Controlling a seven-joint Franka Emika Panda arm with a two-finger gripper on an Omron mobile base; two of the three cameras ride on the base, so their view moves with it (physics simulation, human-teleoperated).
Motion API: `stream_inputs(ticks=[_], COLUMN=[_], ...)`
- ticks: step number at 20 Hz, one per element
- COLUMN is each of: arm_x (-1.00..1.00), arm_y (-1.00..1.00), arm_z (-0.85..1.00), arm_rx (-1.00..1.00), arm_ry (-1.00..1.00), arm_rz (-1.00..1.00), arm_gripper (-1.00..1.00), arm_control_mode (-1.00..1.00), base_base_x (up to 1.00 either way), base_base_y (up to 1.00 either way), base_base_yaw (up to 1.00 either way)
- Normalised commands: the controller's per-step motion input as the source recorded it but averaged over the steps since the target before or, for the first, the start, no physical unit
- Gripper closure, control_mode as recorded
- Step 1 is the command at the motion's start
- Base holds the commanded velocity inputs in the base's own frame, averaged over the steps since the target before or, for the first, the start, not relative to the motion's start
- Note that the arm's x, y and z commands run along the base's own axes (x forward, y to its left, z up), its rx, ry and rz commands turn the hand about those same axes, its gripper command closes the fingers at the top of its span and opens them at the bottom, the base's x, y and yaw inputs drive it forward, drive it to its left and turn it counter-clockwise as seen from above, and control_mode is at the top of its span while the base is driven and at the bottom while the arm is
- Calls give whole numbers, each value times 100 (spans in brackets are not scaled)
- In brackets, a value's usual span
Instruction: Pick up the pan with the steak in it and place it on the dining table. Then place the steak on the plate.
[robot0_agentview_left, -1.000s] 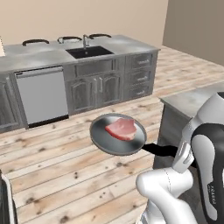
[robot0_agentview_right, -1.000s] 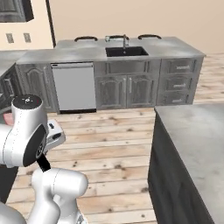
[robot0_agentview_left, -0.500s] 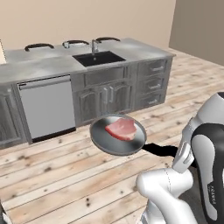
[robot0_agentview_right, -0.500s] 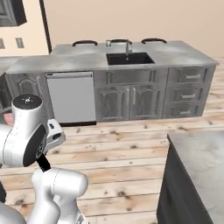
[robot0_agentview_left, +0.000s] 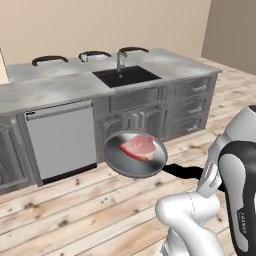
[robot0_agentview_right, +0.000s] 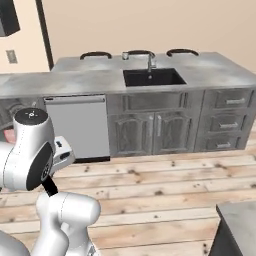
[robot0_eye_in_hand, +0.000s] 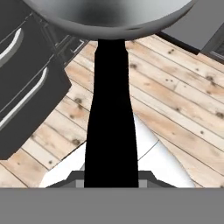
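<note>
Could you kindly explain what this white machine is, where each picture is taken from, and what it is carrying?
This is a white robot arm on a driving base in a simulated kitchen. Two pictures come from cameras on the base, behind the arm to its left and right; the third looks along its hand. The tool is shut on the straight black handle of a round grey metal frying pan, held above the wooden floor. A flat pinkish-red raw steak lies in the pan. Ahead stands the light grey marble-look dining table with a black sink, a faucet and black stools behind.
</note>
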Motion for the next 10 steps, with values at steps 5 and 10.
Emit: stream_inputs(ticks=[5,10], arm_x=[0,0], arm_y=[0,0], arm_z=[0,0], arm_rx=[0,0], arm_ry=[0,0], arm_rz=[0,0], arm_gripper=[100,100], arm_control_mode=[100,100], base_base_x=[100,100], base_base_y=[13,11], base_base_yaw=[0,0])
